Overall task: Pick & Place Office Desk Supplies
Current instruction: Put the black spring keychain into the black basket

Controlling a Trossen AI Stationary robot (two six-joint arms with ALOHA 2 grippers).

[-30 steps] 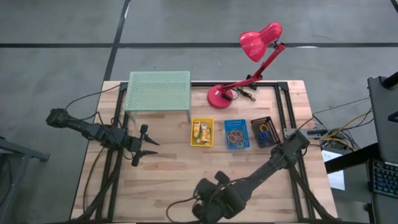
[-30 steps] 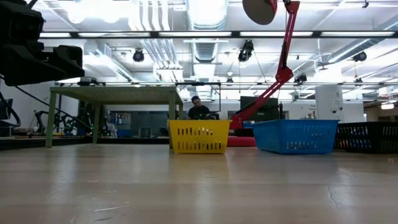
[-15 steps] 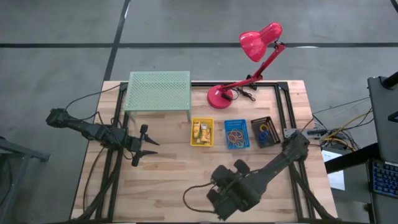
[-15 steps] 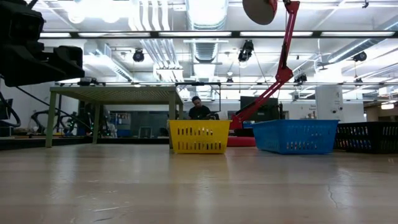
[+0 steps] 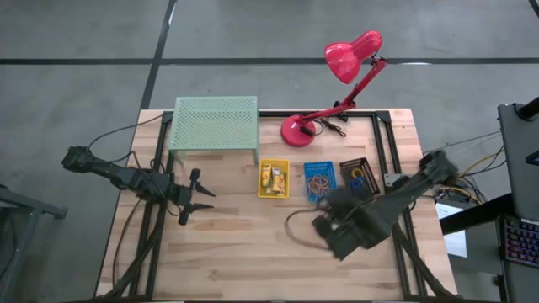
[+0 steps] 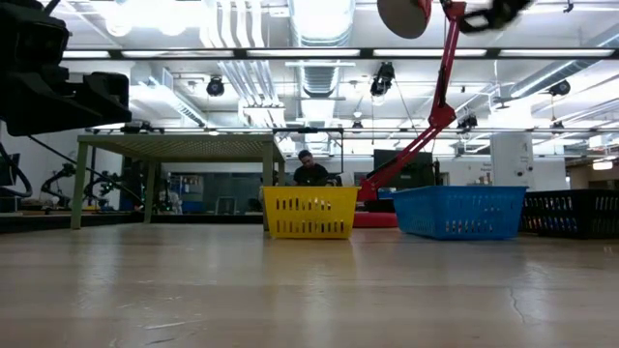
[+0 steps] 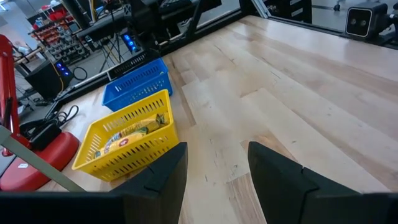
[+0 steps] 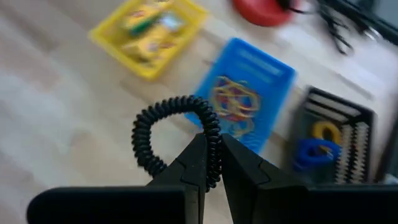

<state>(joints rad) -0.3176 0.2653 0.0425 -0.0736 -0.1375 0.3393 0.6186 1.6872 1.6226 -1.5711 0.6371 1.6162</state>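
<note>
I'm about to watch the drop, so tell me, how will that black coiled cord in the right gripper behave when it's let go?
The black coiled cord, pinched in the right gripper, curls in a loose loop, so it is probably floppy and springy. It looks thin and light, so it may bounce or uncoil on landing, perhaps catching the rim of the blue basket.

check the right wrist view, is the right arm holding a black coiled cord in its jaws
Yes, the right gripper is shut on the black coiled cord, whose loop curls out over the table near the blue basket.
</note>
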